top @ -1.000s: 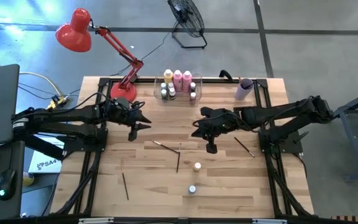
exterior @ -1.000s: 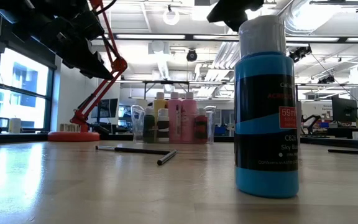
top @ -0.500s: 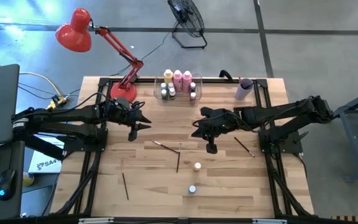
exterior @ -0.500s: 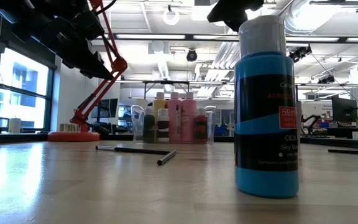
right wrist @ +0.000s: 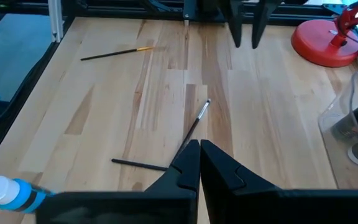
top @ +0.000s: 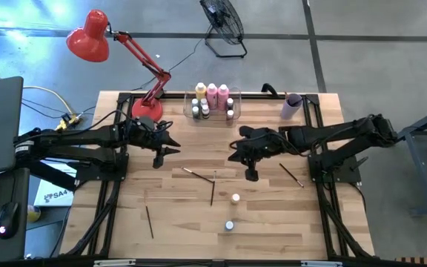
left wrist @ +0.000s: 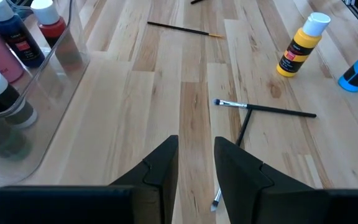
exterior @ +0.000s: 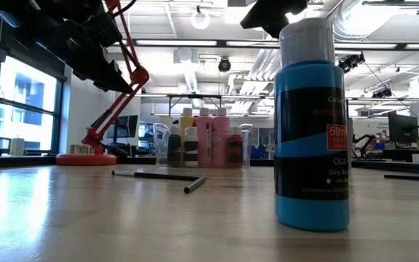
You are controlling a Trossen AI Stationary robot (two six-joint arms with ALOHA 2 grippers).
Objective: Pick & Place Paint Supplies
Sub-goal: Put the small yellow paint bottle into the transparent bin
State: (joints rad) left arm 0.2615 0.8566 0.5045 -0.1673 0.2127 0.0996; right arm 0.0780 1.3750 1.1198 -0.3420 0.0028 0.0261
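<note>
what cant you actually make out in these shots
- Blue bottle, low view: its label text runs round the curve and is mostly unreadable.
- Clear bin, left wrist view: cut off by the picture's edge, so its bottles cannot be counted.
- Two loose bottles, high view: too small to tell their colours.
- Brush, right wrist view: its near end is hidden behind the right gripper.
- Left gripper, low view: only partly in frame.
</note>
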